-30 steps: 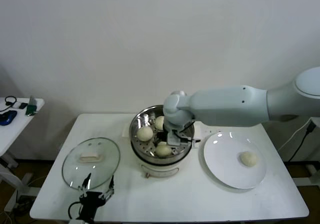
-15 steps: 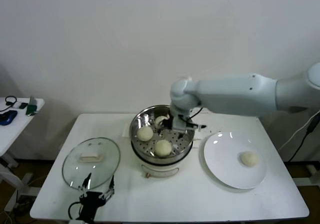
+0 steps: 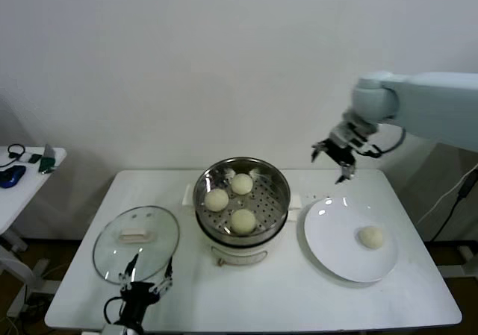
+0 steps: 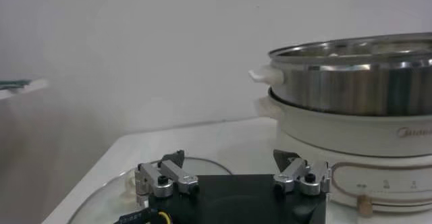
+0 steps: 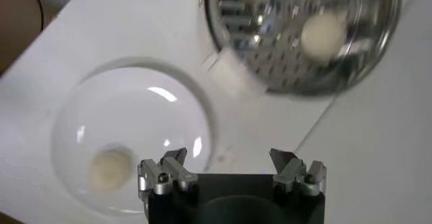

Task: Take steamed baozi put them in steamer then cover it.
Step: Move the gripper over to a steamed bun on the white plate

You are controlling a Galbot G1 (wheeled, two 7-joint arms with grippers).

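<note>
Steamer [image 3: 241, 198]: 3 baozi inside. Remaining baozi [image 3: 370, 236]: 1, on plate [image 3: 328, 245], below and slightly right of right gripper [image 3: 334, 156], spread wide, empty, raised. Left gripper [image 3: 143, 286]: parked near cover [image 3: 137, 242] on tabletop [image 3: 284, 290], apparently open.

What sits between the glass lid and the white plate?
The steamer, holding three baozi, stands between the lid and the plate, seen in the head view.
</note>
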